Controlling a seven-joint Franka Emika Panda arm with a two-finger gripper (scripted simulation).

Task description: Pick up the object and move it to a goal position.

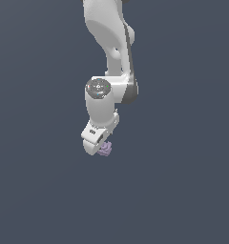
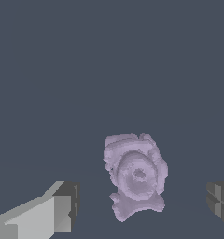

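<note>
- One arm (image 1: 109, 57) in the exterior view, white with a darker strip down one side. It's the biggest thing in the scene by far, and the top of it is cut off by the frame, so no base or shoulder is visible.
- The floor (image 1: 183, 190) is just flat dark slate-blue everywhere. No edges or markings, so it's honestly hard to judge height from it.
- One gripper (image 1: 98, 147), pointing down at the low end of the arm. From outside, the white hand body blocks the fingers, so you can't really make out the tips there.
- Wrist view is the better look: two fingers, one pale grey with a dark pad (image 2: 67, 205) and the other only a dark pad (image 2: 220, 201) peeking in at the picture's edge, mostly cropped out. They're spread wide apart, nothing pinched, clear gaps on both sides of the piece.
- One object (image 2: 135, 175), a small pale lilac blocky lump with a raised round ring on top and a little hole in the middle. It sits between the two fingers, touching neither, a bit closer to the grey finger.
- In the exterior view that same object (image 1: 106, 149) is a tiny purple blob poking out just beside the gripper's lower end, on the exterior view's right, partly hidden behind it. Can't tell from there if it's resting on the floor.
</note>
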